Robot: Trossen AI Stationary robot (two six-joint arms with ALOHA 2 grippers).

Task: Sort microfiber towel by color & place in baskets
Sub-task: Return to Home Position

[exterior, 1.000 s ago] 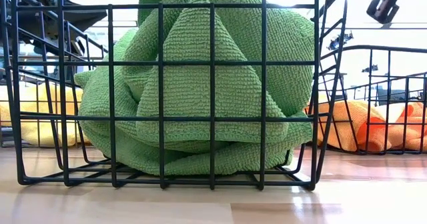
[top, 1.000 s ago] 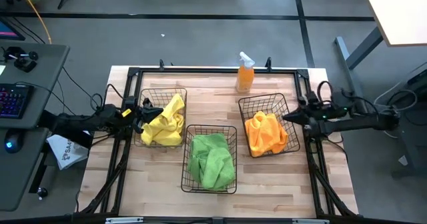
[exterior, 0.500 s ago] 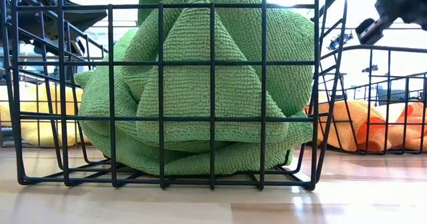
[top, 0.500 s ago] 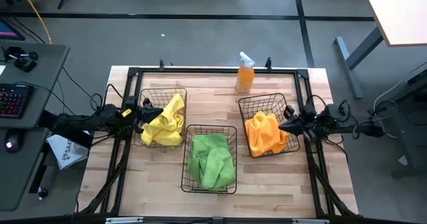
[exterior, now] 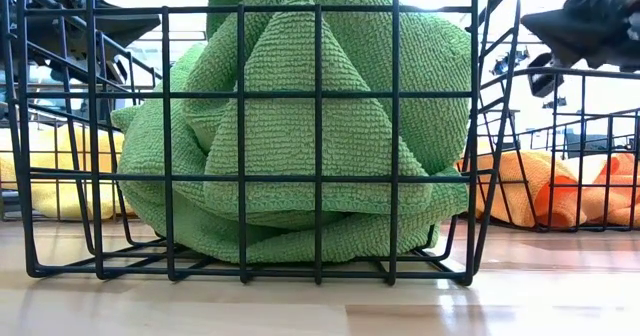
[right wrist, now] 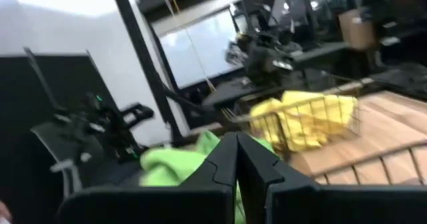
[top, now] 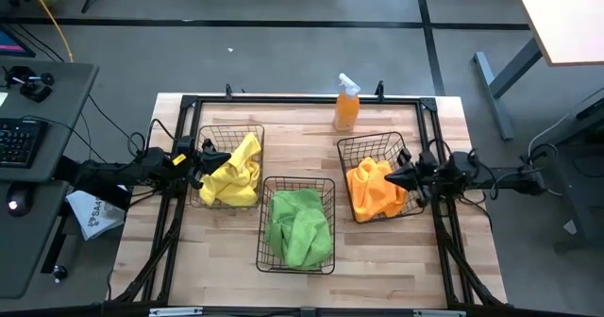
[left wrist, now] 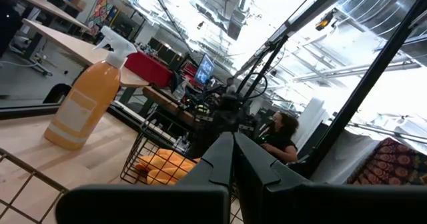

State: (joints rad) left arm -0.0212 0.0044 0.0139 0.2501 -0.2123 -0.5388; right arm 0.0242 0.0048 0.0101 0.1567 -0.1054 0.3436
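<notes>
Three black wire baskets stand on the wooden table. The left basket (top: pixel 229 166) holds a yellow towel (top: pixel 234 174), the near middle basket (top: pixel 297 223) a lime green towel (top: pixel 299 225), and the right basket (top: pixel 379 175) an orange towel (top: pixel 375 189). In the low view the green towel (exterior: pixel 300 126) fills its basket, with the orange towel (exterior: pixel 540 191) behind it. My left gripper (top: pixel 215 157) is shut and hovers at the yellow basket's left rim. My right gripper (top: pixel 390 176) is shut and hangs above the orange basket's right side, clear of the cloth (exterior: pixel 532 21).
An orange spray bottle (top: pixel 346 105) stands at the table's far edge. A black metal frame (top: pixel 283 100) runs round the table. Bare wood lies along the near edge, to either side of the green basket. A person (left wrist: pixel 283 134) sits in the room beyond.
My right gripper has moved toward the table's left, from beside the orange basket's right rim to above that basket, and has come down somewhat. It stays shut. The left arm and the towels have kept still.
</notes>
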